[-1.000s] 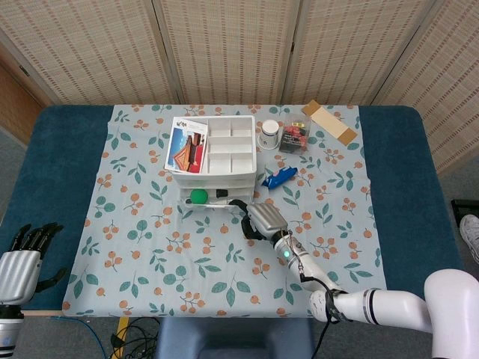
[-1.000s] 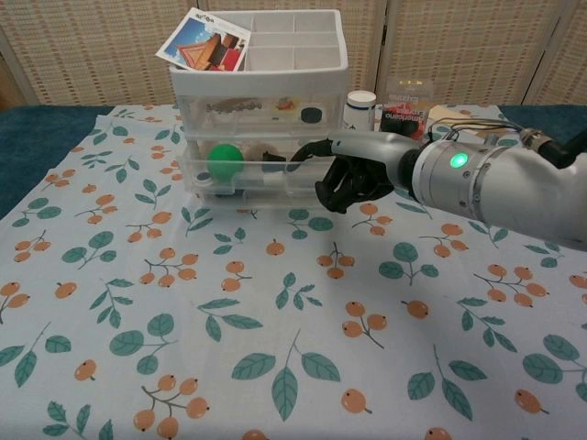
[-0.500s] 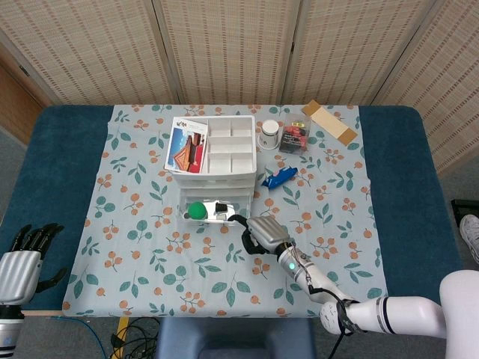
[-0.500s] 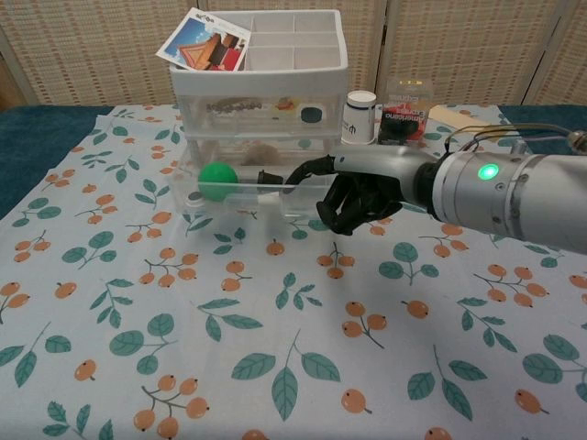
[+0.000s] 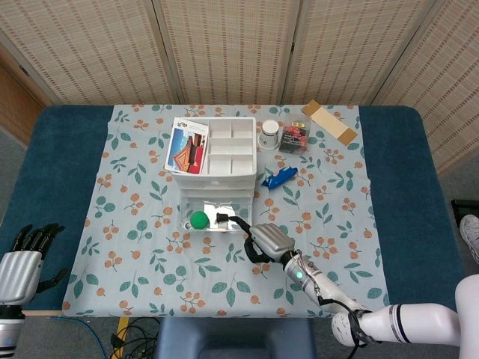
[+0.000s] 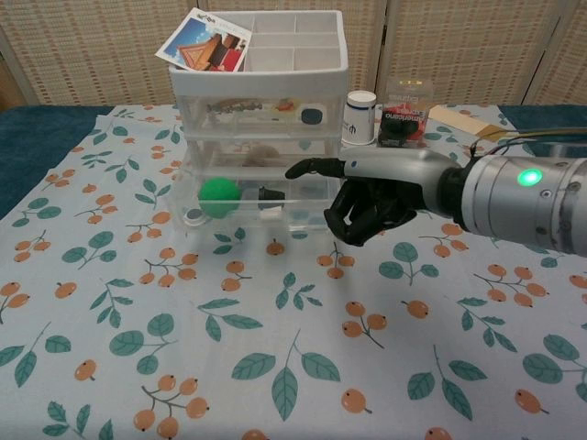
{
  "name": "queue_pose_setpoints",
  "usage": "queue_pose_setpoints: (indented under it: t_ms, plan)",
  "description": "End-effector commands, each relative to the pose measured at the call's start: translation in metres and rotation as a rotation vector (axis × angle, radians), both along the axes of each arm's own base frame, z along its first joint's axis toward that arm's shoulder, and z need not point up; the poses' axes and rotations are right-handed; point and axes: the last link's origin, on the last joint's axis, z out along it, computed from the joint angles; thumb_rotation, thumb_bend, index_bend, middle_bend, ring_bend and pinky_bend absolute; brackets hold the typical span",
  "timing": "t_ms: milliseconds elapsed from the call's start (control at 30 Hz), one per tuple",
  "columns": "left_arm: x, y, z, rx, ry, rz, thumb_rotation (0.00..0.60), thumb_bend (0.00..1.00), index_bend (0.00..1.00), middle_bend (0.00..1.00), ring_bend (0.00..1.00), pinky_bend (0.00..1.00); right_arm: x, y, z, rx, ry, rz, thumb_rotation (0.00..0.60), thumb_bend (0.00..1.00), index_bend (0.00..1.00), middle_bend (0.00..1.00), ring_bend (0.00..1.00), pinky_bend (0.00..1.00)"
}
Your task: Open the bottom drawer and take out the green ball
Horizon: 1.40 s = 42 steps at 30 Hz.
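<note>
The white drawer unit (image 5: 221, 146) (image 6: 261, 69) stands mid-table. Its clear bottom drawer (image 5: 214, 231) (image 6: 280, 220) is pulled out toward me. The green ball (image 5: 198, 219) (image 6: 220, 197) lies in the drawer's left part, beside a small black item (image 6: 267, 194). My right hand (image 5: 269, 241) (image 6: 376, 200) is at the drawer's right front corner, one finger stretched out above the drawer and the others curled in front of it. My left hand (image 5: 24, 262) rests far off at the table's near-left corner with fingers apart, holding nothing.
A colourful booklet (image 5: 187, 146) (image 6: 204, 41) lies on the unit's top. To its right stand a white bottle (image 5: 269, 134) (image 6: 360, 116) and a dark container (image 5: 295, 138) (image 6: 406, 110). A blue item (image 5: 278, 178) lies in front of them, and a cardboard strip (image 5: 329, 122) lies further right.
My right hand has drawn back toward me and the bottom drawer has slid out with it. The green ball came forward inside the drawer. The left hand stayed put.
</note>
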Motion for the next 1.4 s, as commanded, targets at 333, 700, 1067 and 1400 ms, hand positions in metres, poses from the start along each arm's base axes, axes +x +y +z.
queue_pose_setpoints:
  t_ms: [333,700,1067,1400]
  plan:
    - [0.002,0.0,0.0,0.003,0.001,-0.005,0.6,0.2,0.17,0.18,0.18,0.09,0.029,-0.007,0.034,-0.072,0.035,0.177,0.6,0.65,0.0,0.73,0.87,1.0]
    - [0.0,-0.004,0.003,0.015,-0.004,0.004,0.6,0.2,0.17,0.18,0.18,0.09,0.082,-0.039,0.036,-0.28,0.336,0.639,0.6,0.39,0.13,0.72,0.84,1.0]
    - [-0.004,-0.007,0.007,0.034,-0.01,0.016,0.6,0.2,0.17,0.18,0.18,0.09,0.099,-0.058,0.007,-0.383,0.5,0.878,0.6,0.24,0.13,0.78,0.89,1.0]
    - [-0.005,-0.009,0.01,0.043,-0.011,0.023,0.6,0.2,0.17,0.18,0.18,0.09,0.108,-0.075,-0.015,-0.441,0.554,0.968,0.6,0.2,0.18,0.83,0.93,1.0]
